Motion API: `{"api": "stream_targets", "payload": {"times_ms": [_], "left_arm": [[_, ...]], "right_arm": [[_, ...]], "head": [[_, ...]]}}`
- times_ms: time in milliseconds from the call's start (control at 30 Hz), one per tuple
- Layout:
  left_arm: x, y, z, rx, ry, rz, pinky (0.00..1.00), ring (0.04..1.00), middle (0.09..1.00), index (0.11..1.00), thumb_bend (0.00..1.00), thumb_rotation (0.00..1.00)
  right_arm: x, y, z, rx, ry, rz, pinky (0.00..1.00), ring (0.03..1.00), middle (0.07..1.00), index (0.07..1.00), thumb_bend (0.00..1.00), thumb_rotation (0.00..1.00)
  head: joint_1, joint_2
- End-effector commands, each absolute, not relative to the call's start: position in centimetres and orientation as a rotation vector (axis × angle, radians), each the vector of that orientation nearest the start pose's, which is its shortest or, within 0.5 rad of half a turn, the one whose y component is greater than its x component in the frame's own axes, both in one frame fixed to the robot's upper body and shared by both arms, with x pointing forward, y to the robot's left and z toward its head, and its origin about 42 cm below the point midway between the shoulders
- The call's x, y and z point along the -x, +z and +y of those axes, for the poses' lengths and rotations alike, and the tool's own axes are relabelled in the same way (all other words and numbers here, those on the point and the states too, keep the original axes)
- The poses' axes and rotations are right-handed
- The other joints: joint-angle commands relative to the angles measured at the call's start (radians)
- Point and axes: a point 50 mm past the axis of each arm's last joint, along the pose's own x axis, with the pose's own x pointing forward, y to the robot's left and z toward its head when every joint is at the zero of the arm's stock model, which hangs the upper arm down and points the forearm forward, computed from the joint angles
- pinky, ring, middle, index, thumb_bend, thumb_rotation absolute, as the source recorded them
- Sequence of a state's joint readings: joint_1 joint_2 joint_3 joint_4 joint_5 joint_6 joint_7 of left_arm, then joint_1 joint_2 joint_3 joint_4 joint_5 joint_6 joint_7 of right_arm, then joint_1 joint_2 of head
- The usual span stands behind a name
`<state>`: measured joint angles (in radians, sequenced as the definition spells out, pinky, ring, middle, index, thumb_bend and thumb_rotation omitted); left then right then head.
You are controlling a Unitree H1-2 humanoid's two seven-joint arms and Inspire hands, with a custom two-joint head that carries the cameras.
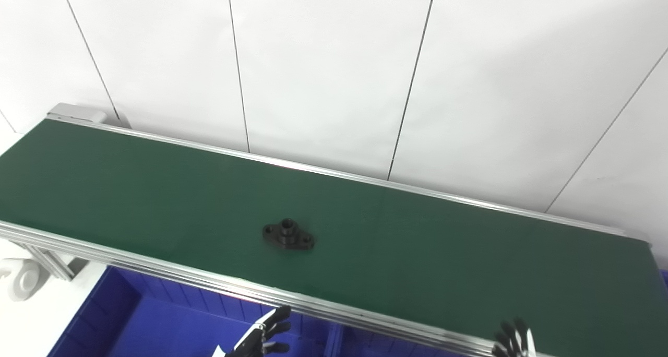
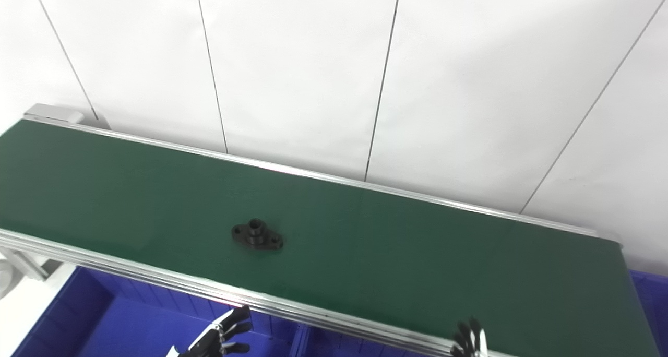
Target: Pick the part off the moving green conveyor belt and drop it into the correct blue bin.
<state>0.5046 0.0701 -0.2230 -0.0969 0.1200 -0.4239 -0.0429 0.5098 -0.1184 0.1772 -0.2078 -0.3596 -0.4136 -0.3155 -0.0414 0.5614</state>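
A small black flanged part (image 1: 288,234) with a raised round hub lies flat near the middle of the green conveyor belt (image 1: 417,252); it also shows in the right eye view (image 2: 257,235). My left hand (image 1: 261,336) is at the bottom edge, below the belt's near rail and over a blue bin (image 1: 156,325); its fingers are apart and it holds nothing. Only the fingertips of my right hand (image 1: 514,341) show at the bottom right, by the near rail, spread and empty. Both hands are well short of the part.
The belt runs from upper left to lower right between aluminium rails (image 1: 209,281). Blue bins sit under the near rail, with a divider (image 1: 334,341) between two of them. A white panelled wall (image 1: 334,75) stands behind the belt. A white fitting (image 1: 21,278) is at the left.
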Motion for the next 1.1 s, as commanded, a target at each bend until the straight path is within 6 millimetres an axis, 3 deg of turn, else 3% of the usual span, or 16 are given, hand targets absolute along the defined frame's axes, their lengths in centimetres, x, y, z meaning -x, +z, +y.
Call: {"api": "stream_targets", "payload": {"times_ms": [0,67,200,400,633,1067], "left_arm": [[-10.2,6.5,19.1,-0.096,-0.199,-0.078,0.75,0.868,0.907,0.89,0.69,0.78],[-10.3,6.6,19.3,-0.091,-0.2,-0.071,0.77,0.876,0.912,0.902,0.7,0.76],[-10.4,6.9,19.5,-0.095,-0.206,-0.067,0.79,0.882,0.916,0.919,0.72,0.76],[-10.6,7.2,19.8,-0.095,-0.213,-0.068,0.81,0.887,0.919,0.94,0.69,0.75],[-10.6,7.3,19.8,-0.087,-0.216,-0.064,0.82,0.887,0.916,0.943,0.7,0.77],[-10.6,7.5,19.4,-0.091,-0.221,-0.061,0.82,0.887,0.912,0.946,0.69,0.78]], "right_arm": [[-12.3,10.8,-22.1,0.394,-0.112,-0.327,0.71,0.798,0.873,0.997,0.77,0.67],[-13.6,12.0,-21.8,0.44,-0.112,-0.349,0.65,0.753,0.853,0.99,0.82,0.65],[-16.3,14.6,-21.2,0.617,-0.112,-0.382,0.6,0.751,0.869,0.972,0.86,0.62],[-19.8,17.0,-20.3,0.921,-0.098,-0.31,0.64,0.792,0.865,0.892,0.91,0.58],[-23.1,17.6,-19.2,1.102,-0.058,-0.264,0.78,0.833,0.858,0.842,0.95,0.55],[-28.9,17.5,-15.9,1.254,0.073,-0.25,0.76,0.822,0.858,0.846,0.95,0.62]], "head": [[-0.01,0.014],[-0.02,0.025],[-0.045,0.043],[-0.077,0.059],[-0.083,0.066],[-0.081,0.082]]}}
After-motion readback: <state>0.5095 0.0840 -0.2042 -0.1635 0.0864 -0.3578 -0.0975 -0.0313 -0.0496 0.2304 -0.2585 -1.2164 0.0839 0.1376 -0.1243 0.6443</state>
